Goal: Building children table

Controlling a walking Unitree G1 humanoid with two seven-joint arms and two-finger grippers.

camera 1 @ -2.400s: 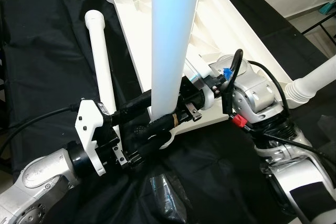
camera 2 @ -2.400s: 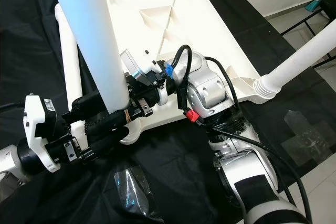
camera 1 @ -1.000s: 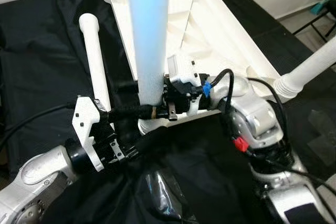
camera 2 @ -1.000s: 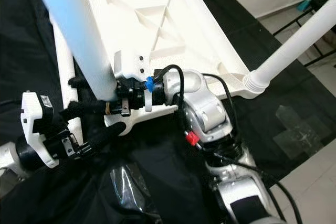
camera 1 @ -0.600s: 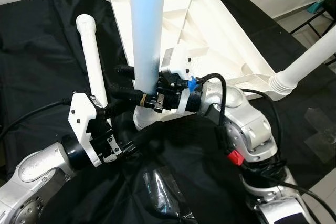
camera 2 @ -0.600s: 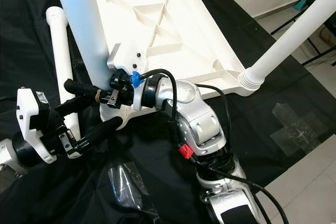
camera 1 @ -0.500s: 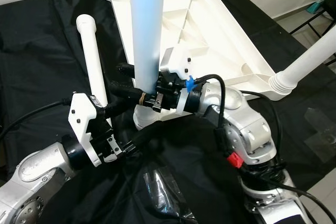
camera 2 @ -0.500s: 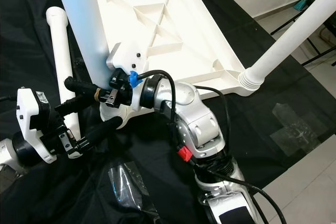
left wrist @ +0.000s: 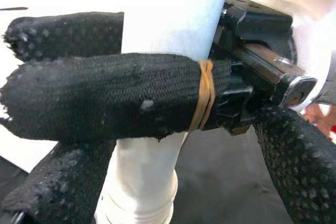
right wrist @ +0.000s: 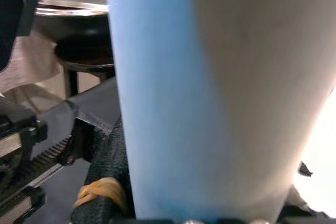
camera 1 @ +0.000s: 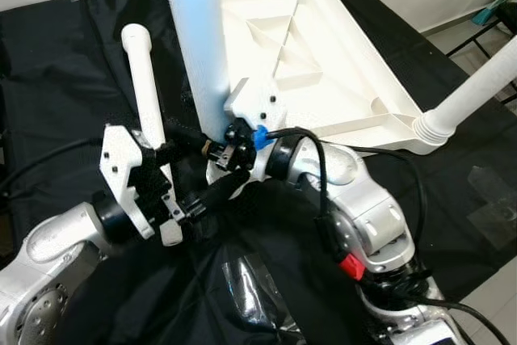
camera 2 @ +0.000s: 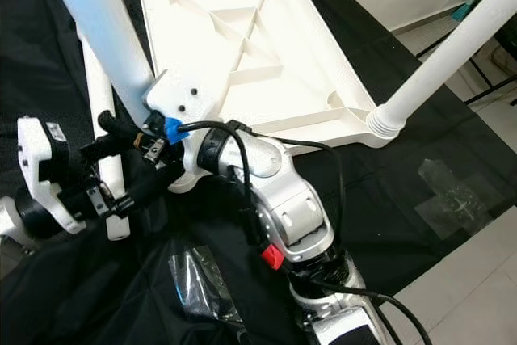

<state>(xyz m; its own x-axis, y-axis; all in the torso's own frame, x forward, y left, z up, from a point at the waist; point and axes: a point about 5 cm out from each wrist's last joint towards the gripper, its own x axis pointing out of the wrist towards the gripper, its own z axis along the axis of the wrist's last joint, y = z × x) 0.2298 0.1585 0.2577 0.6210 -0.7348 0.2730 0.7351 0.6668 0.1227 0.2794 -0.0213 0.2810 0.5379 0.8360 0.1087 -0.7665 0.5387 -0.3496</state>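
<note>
Left wrist view: right gripper (left wrist: 157, 98), knit-covered fingers clamped round smooth white table leg (left wrist: 173, 19); left gripper (camera 1: 206, 171) spread.

A white plastic children's tabletop (camera 1: 323, 62) is laid upside down, its ribbed underside turned up, with round leg sockets at the corners. A white tubular leg (camera 1: 198, 46) is stood upright at the near corner socket, tilted slightly, its upper part tinted pale blue. A second leg (camera 1: 477, 90) is seated in the right corner socket and is angled outward. A third leg (camera 1: 145, 86) is laid flat just beside the tabletop's left edge.
</note>
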